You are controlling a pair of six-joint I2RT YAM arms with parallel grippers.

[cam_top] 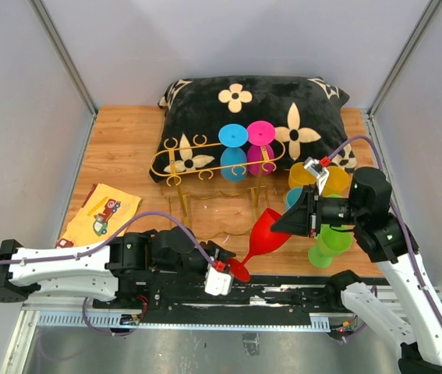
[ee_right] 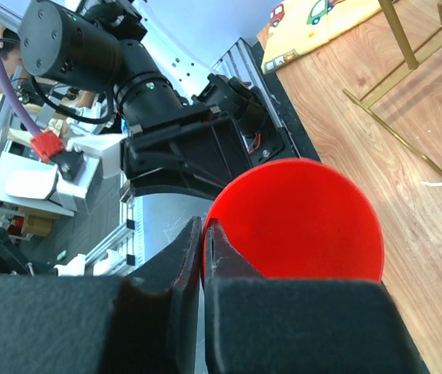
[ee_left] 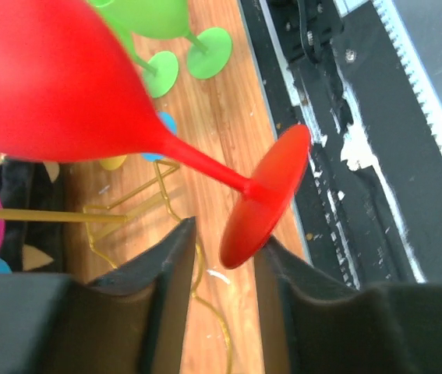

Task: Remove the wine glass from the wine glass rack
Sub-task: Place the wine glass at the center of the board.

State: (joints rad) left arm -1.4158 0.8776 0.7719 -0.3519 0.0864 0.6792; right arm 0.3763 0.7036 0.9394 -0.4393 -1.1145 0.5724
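"Where was the red wine glass [cam_top: 271, 230]?"

"Off the wine glass rack [cam_top: 205, 162] already; it hung tilted in the lower middle of the overhead view, in front of the rack, bowl up to the right, foot down to the left."

"Who had it?"

"The right gripper [ee_right: 203, 230], I'd say; its fingers were pinched tight on the bowl's rim, so it bore the weight; the left gripper [ee_left: 228, 238] stood partly open, the foot between its fingers with a gap on one side; a handover, I judged."

"And the rack?"

"A blue glass [cam_top: 234, 152] and a pink glass [cam_top: 260, 148] hung from its rails at upper centre, before the black pillow [cam_top: 244, 101]; green glasses [cam_top: 330, 241] stood at right."
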